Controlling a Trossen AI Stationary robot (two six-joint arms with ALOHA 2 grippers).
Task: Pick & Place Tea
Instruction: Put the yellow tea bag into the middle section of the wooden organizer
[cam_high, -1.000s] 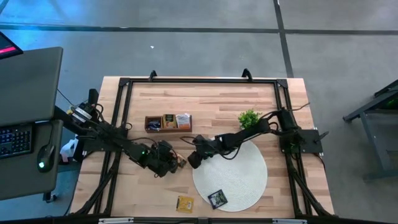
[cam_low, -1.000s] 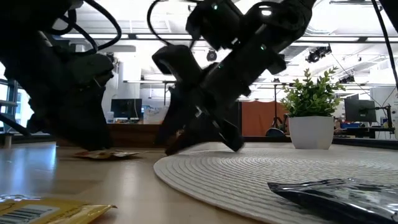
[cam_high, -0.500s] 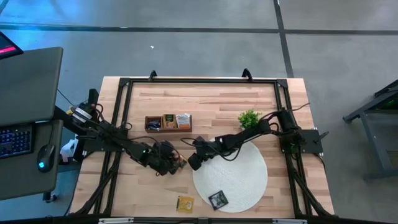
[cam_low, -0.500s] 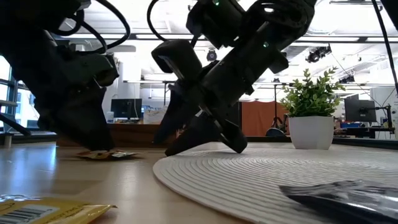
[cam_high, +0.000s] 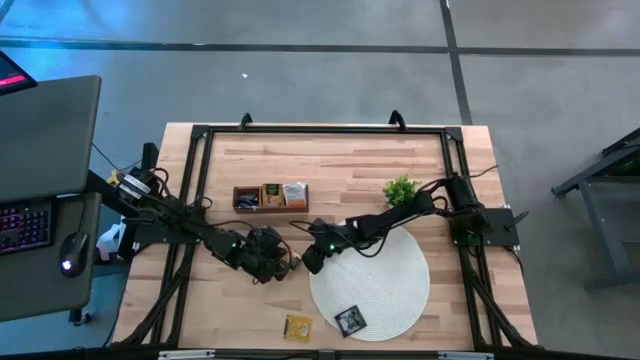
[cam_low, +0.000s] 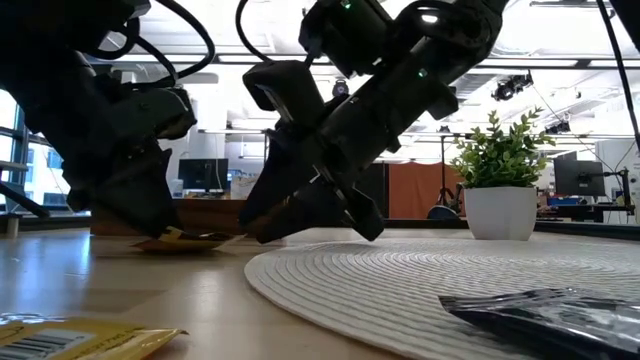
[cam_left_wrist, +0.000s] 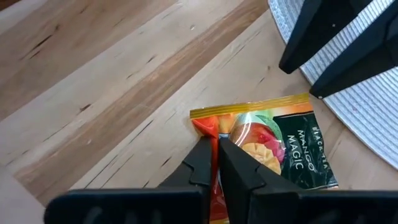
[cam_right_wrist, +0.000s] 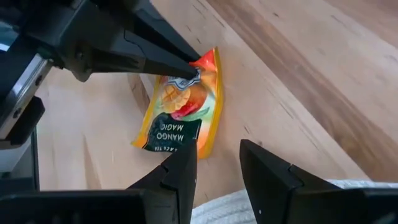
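An orange-and-yellow tea packet (cam_left_wrist: 273, 149) printed "Mango Magic" lies on the wooden table just left of the round white mat (cam_high: 375, 285). My left gripper (cam_left_wrist: 216, 144) is shut on it, coming from the left. My right gripper (cam_right_wrist: 214, 158) stands open at the packet's (cam_right_wrist: 180, 115) opposite end, by the mat's edge. A black packet (cam_high: 350, 320) lies on the mat's near part. A yellow packet (cam_high: 297, 327) lies flat on the table beside the mat. My left gripper pinches the packet's red-orange corner (cam_left_wrist: 204, 127) between its two fingertips, slanting down from the table's left. The packet's far end rests on the table; the held end (cam_low: 185, 238) looks slightly raised. Whether my right gripper's finger (cam_right_wrist: 181, 163) touches the packet's dark end, I cannot tell.
A brown divided tray (cam_high: 270, 197) with packets in it stands behind the grippers. A small green plant (cam_high: 400, 188) in a white pot stands at the mat's far side. A black frame (cam_high: 320, 130) borders the table.
My left gripper has shut on the packet's corner, and that end now stands a little off the table. My right gripper has edged slightly toward the packet and stayed open.
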